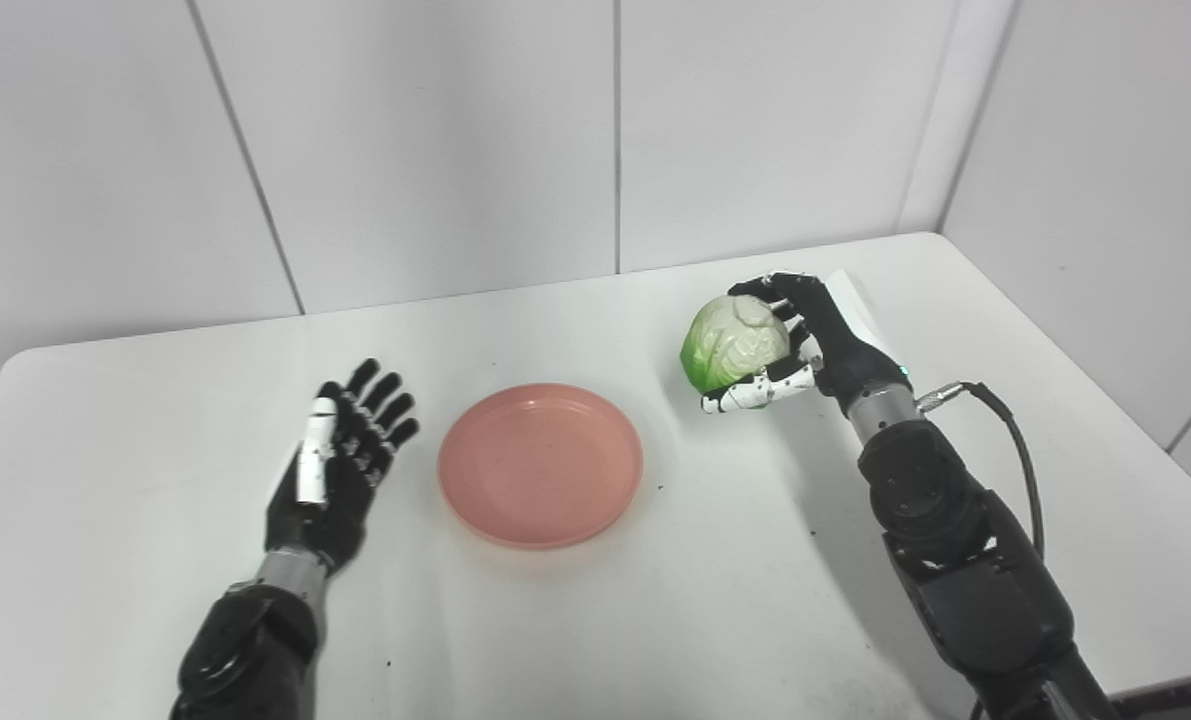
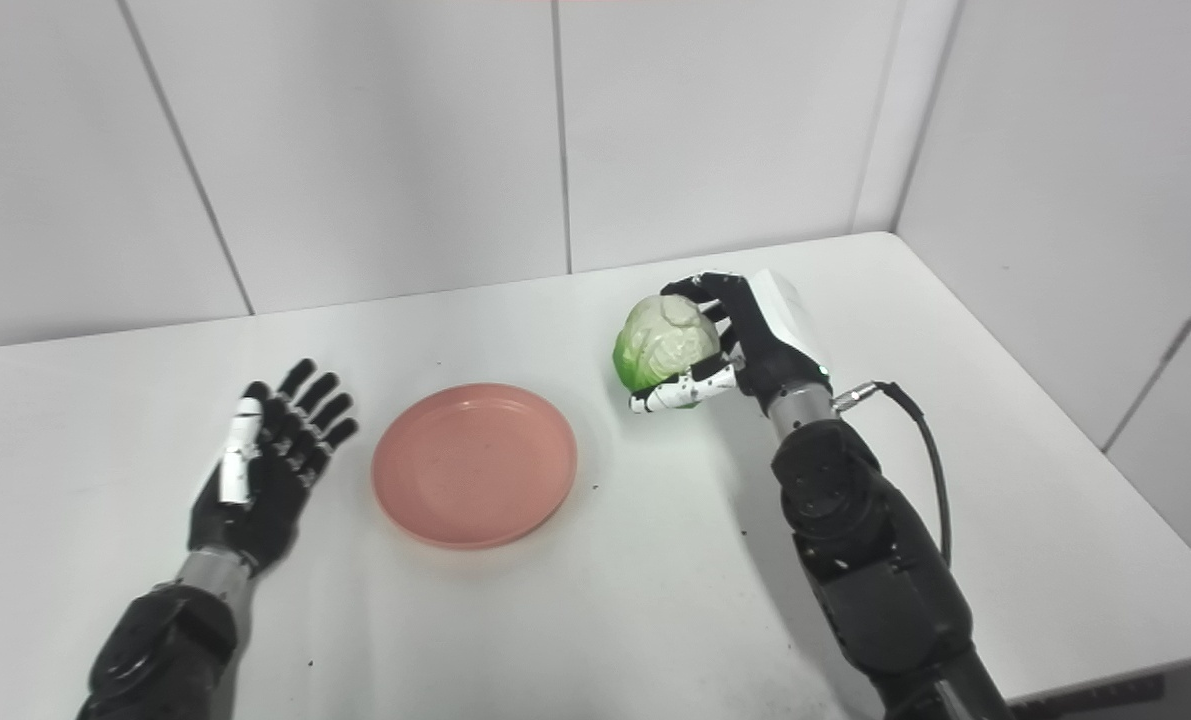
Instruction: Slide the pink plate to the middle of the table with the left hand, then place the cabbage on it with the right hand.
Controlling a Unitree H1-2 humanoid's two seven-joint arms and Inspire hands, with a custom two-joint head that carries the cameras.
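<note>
Left eye view shows a white counter (image 1: 575,620) with rounded far corners, set against white wall panels. A pink plate (image 1: 540,464) lies flat near the middle of the counter, with bare surface all round its rim. The left hand (image 1: 340,455) lies just beside the plate's left edge, apart from it, palm up with its fingers (image 1: 385,395) spread wide and holding nothing. Between that hand and the counter's left edge there is plenty of bare surface.

The right hand (image 1: 805,350) is to the right of the plate and a little farther back, its fingers wrapped around a pale green cabbage (image 1: 735,342), with the thumb under it and the rest curled over the top. The cabbage looks lifted clear of the counter, its shadow falling on the surface below, and it is apart from the plate's right rim. Open counter lies between cabbage and plate, and more runs out to the right edge and far corner behind the hand.
</note>
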